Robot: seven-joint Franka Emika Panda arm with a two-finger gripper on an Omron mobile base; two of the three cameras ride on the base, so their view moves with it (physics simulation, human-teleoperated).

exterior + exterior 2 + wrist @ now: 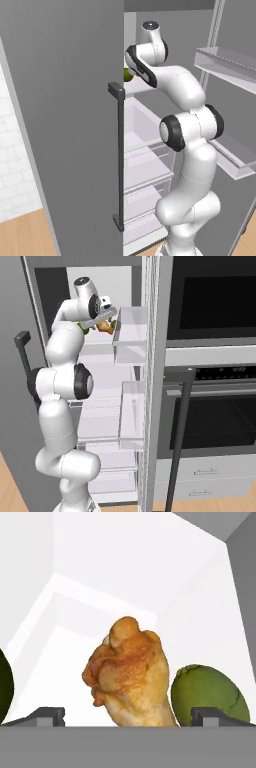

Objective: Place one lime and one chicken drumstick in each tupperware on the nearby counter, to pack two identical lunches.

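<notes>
Reaching deep into open fridge (65,125), up on top shelf (97,348). Hand (127,716) spread wide, fingertips (47,714) apart, gripping nothing. Chicken drumstick (131,674) sitting right between fingertips, fat end up at 12 o'clock. Lime (209,693) at 3 o'clock, just beside drumstick. Dark green round thing (5,687) at 9 o'clock, half cut off, cannot tell what. Oven (215,371) past fridge door racks (131,331).

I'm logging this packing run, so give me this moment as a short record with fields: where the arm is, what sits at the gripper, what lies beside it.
arm: reaching into the open fridge, upper shelf
gripper: open
between fingers: chicken drumstick, not clamped
beside it: lime, to the drumstick's right in the hand view
step: drumstick not yet lifted
</notes>
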